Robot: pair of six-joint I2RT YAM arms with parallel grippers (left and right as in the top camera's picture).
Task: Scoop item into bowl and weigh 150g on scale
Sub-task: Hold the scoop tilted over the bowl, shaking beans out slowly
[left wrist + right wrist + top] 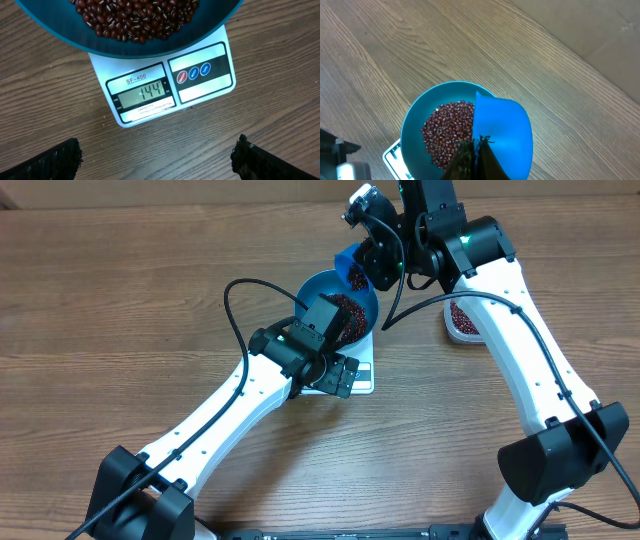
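Wooden tabletop

The white scale lies near its middle; a clear tub of beans sits toward the far edge.

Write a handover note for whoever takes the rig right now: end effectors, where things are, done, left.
Left end effector: open, empty, hovering over the scale, its camera on the display.
Right end effector: shut on the scoop, held over the bowl.
Bowl sits on the scale with beans in it; the tub with more beans is beside the right arm.
Done: most of the beans are in; display reads 144.
Left: add a few more beans to reach 150. The scoop still holds some now.
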